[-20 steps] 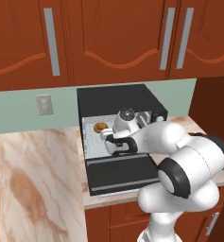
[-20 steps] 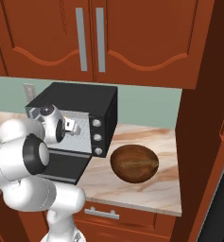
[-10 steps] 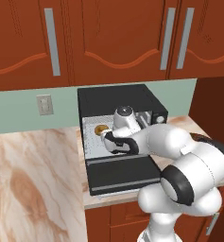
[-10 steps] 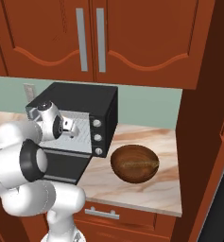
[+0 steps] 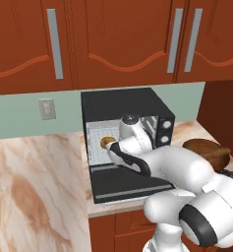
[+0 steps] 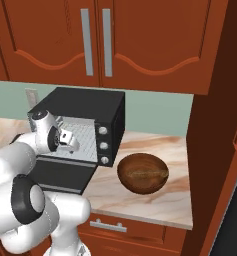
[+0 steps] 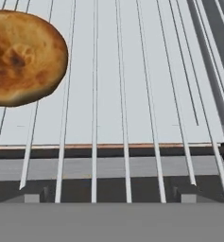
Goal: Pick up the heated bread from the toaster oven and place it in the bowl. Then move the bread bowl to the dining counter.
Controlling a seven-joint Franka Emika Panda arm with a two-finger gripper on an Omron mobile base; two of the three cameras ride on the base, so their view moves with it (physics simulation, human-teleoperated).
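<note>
The black toaster oven [image 5: 137, 106] stands on the counter with its door [image 5: 130, 183] dropped open. The bread [image 5: 107, 142] is a small golden-brown bun lying on the wire rack [image 7: 132, 94] at the left of the pale interior. In the hand view the bread [image 7: 23, 56] sits at the upper left. My gripper [image 5: 115, 149] reaches into the oven mouth just right of the bun, open, with nothing between its fingers. The dark wooden bowl [image 6: 142, 173] rests empty on the counter to the right of the toaster oven [image 6: 90, 107]. The dining counter is out of view.
Red-brown wall cabinets [image 5: 113, 44] hang low above the oven. A tall wooden panel [image 6: 215, 125] closes off the counter's right end beside the bowl. The marble worktop [image 5: 34, 187] stretches to the left. My white arm [image 5: 187, 182] arches over the open door.
The hand has drawn back a little toward the oven's front, and its jaws have spread wider. The bread has moved toward the oven's front; bowl and oven stayed where they were.
</note>
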